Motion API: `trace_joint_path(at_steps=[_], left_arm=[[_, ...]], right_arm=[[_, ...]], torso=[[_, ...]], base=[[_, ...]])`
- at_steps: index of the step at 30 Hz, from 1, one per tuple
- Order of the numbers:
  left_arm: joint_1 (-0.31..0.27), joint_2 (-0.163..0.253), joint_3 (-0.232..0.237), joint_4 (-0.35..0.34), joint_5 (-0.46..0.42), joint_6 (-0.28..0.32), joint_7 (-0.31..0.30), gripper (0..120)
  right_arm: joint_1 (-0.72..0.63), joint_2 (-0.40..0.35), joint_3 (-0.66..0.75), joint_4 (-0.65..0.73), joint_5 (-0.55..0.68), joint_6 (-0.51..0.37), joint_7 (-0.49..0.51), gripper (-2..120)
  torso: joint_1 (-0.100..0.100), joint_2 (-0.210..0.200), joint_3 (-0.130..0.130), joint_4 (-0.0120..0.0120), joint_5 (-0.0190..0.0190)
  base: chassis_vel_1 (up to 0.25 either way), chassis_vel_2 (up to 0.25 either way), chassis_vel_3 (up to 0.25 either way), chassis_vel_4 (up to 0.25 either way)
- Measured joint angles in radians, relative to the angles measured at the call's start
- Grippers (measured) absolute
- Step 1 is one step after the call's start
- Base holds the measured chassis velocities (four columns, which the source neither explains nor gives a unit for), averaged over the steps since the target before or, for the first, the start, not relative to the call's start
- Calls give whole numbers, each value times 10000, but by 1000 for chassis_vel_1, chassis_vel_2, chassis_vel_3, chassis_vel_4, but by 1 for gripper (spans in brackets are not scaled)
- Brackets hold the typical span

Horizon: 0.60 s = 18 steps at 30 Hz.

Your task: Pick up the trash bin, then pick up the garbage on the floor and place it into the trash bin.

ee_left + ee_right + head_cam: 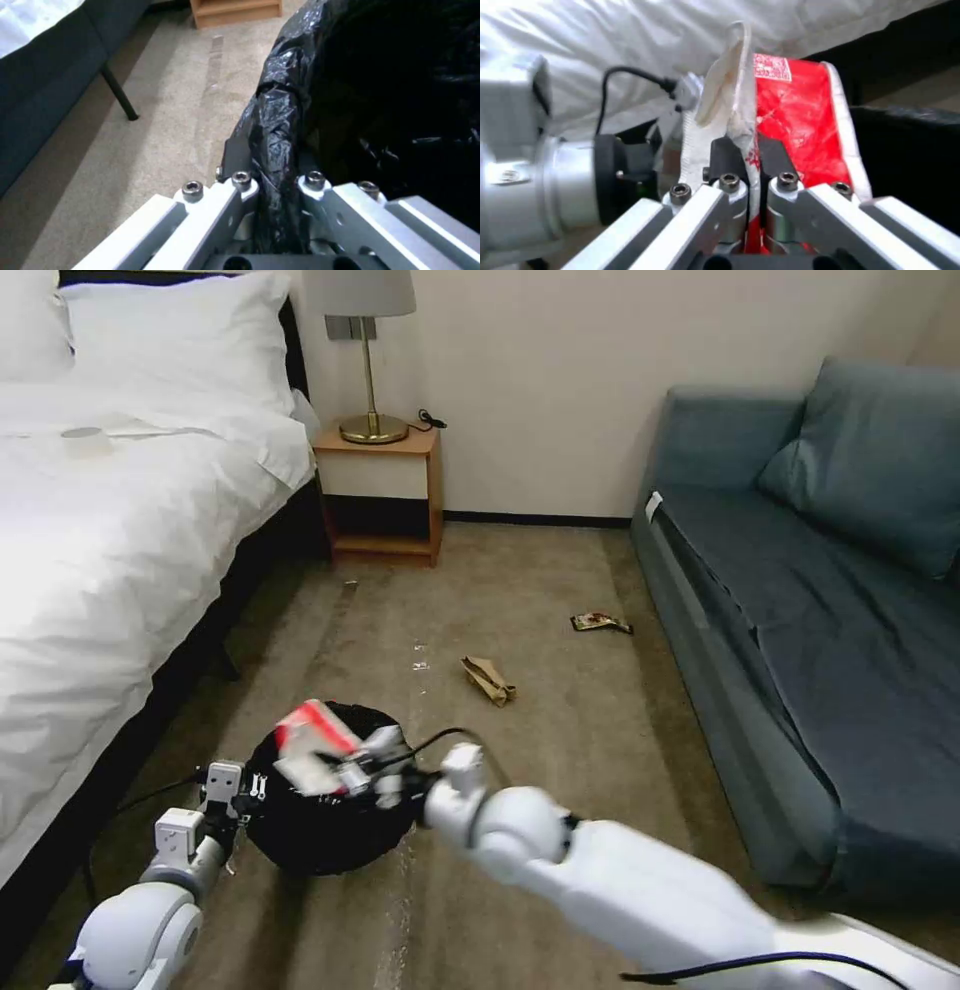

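Your left end effector (243, 792) clamps the trash bin (325, 830) rim; your right end effector (350, 770), clamped on the red-and-white packet (312, 740), needs only release above it.

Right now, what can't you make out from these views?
- Head view: inside of the trash bin, hidden by the red-and-white packet and right tool.
- Left wrist view: bin's depths, too dark; left tool grips its rim.
- Head view: wrapper print, too small.
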Motion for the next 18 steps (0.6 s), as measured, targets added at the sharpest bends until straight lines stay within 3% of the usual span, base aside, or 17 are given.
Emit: trace_joint_path(at_steps=[5, 14, 17, 18], left_arm=[[177, 40, -204, -204, -66, 0, 7, 3], [690, 82, -832, -496, -131, -108, 132, 3], [760, 84, -915, -537, -132, -120, 142, 3], [825, 86, -997, -571, -137, -137, 154, 3]], right_arm=[[18, 198, -178, -175, -323, 76, 435, 5], [-237, 57, -187, -341, -752, 193, 528, 43], [-280, 57, -169, -381, -807, 238, 548, 48], [-322, 44, -122, -415, -880, 326, 632, 54]], torso=[[-1, 0, 0, -3, 1], [-1, 0, 0, -3, 2], [-1, 0, 0, -2, 3], [-3, 0, -1, -1, 4]], base=[[0, 0, 0, 0], [0, 0, 0, 0], [0, 0, 0, 0], [0, 0, 0, 0]])
